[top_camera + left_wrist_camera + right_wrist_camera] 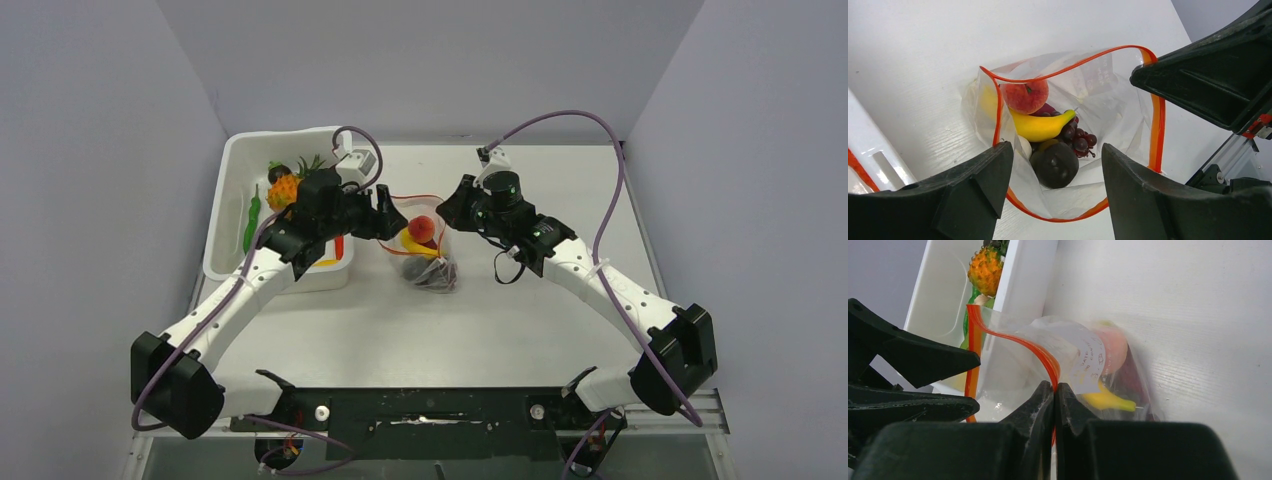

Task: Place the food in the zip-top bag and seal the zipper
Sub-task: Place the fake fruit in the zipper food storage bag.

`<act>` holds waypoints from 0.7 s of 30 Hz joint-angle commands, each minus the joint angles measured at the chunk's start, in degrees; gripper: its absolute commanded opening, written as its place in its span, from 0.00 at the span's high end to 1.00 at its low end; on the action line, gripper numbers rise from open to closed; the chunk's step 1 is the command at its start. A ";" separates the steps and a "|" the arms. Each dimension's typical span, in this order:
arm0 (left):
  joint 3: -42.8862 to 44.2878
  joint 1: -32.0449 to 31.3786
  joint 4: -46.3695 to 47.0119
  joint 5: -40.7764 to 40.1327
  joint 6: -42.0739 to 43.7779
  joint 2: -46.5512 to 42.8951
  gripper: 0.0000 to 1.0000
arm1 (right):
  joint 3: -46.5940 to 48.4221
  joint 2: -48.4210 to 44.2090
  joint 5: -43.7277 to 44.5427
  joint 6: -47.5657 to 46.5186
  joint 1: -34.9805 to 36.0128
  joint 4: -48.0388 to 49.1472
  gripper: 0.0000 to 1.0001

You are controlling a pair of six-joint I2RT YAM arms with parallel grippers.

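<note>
The zip-top bag (428, 262) stands open on the table, its clear plastic (1110, 112) rimmed by the red-orange zipper (1159, 130). Inside it lie a red-orange round fruit (1024, 96), a yellow banana (1040, 126), dark purple grapes (1079, 138) and a dark round fruit (1055, 164). My left gripper (1055, 197) is open and empty just above the bag's mouth, and it shows in the top view (392, 217). My right gripper (1054, 387) is shut on the zipper (1048, 362) at the bag's far rim, and it shows in the top view (448, 213).
A white tub (232, 170) stands left of the bag, holding a pineapple (283, 188), a long green pod (251, 224) and a red chili (340, 246). The pineapple (985, 270) and tub wall (1020, 295) show in the right wrist view. Grey walls close in the table.
</note>
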 commanded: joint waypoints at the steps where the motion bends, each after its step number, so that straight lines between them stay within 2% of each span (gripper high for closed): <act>1: 1.71 -0.32 1.76 -3.02 -0.66 -3.44 0.36 | 0.17 -2.38 1.37 -0.93 -0.45 3.55 1.00; 11: 0.94 -0.27 -4.81 -14.54 -2.88 -5.47 0.38 | 1.04 -2.38 2.59 -2.67 -0.48 2.74 1.00; 17: -2.36 -0.27 -1.38 -11.81 -4.28 -5.35 0.40 | 2.63 -1.31 1.86 -3.84 -0.45 1.28 0.98; 19: -2.71 -0.27 -0.22 -10.68 -4.74 -4.67 0.44 | 3.79 -0.87 1.62 -4.24 -0.50 -0.76 0.91; 21: -2.53 -0.27 0.46 -9.67 -4.94 -3.81 0.58 | 4.93 -0.76 2.10 -4.83 -0.44 -3.62 0.84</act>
